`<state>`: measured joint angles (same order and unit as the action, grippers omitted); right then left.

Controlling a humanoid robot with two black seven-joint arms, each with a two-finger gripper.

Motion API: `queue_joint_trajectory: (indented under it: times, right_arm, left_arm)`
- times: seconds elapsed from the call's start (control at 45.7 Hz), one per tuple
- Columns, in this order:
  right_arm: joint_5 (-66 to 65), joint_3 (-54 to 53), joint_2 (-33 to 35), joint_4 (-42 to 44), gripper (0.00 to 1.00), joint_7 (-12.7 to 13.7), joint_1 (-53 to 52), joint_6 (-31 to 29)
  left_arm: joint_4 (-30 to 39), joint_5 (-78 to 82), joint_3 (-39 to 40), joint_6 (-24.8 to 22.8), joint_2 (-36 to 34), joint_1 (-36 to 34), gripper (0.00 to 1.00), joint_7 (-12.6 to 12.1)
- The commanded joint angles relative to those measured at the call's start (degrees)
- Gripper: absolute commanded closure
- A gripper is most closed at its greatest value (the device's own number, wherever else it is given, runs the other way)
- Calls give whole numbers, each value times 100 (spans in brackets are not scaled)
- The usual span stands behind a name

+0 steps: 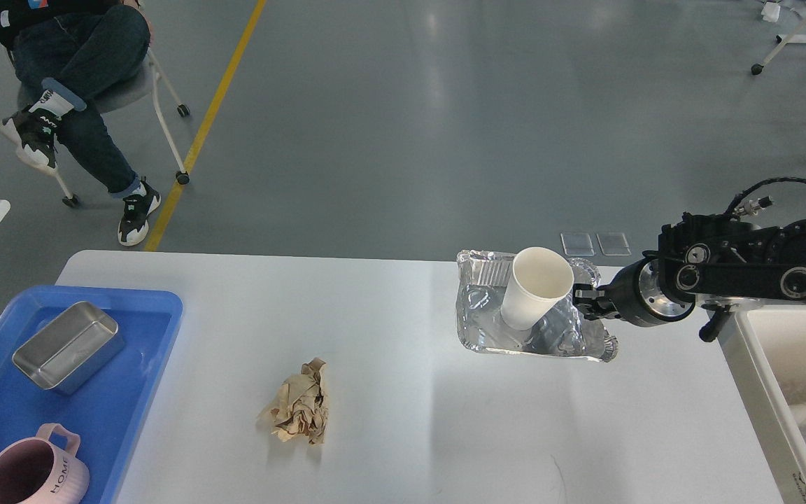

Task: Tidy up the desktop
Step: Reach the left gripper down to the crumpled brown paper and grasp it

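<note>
Running left-right, desktop (403, 392) long axis; right gripper (585, 304) jaws clamped on foil tray (487, 329).

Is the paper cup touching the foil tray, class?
Touching. The head view shows the paper cup standing tilted inside the foil tray, its base resting on the tray's crumpled floor.

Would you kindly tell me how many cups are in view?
At least 3: a white paper cup standing in the foil tray, and a pink mug and a partly cut-off teal mug on the blue tray.
</note>
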<state>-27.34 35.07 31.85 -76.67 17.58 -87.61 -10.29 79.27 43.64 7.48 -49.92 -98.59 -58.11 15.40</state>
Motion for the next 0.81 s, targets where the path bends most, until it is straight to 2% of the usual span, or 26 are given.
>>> queue_joint_trajectory:
  times: [0.0,0.066,0.241,0.372,0.569,0.613,0.679,0.788]
  right_arm:
    - [0,9,58,-67,100,0,-54,-8]
    - [-8,9,76,-129,100,0,-63,-26]
    - [-9,0,102,-156,100,0,-72,-26]
    - [-9,0,102,-156,100,0,-81,-26]
    - [0,9,163,-182,100,0,-81,-17]
    - [0,9,242,-217,100,0,-72,-17]
    - [0,0,260,-235,100,0,-72,-17]
    - [0,9,278,-235,100,0,-72,-17]
  left_arm:
    - [-78,4,25,-238,-240,1,3,-2]
    - [-95,13,25,-238,-248,1,3,-37]
    - [-113,127,43,-229,41,-25,3,-379]
    - [-218,206,60,-168,1068,-130,3,-932]
    - [-772,241,52,17,2800,-359,2,-1706]
    - [-1034,241,60,78,3238,-368,2,-1978]
    - [-1273,232,60,175,3723,-368,2,-2155]
    - [-1466,224,52,359,4514,-350,2,-2269]
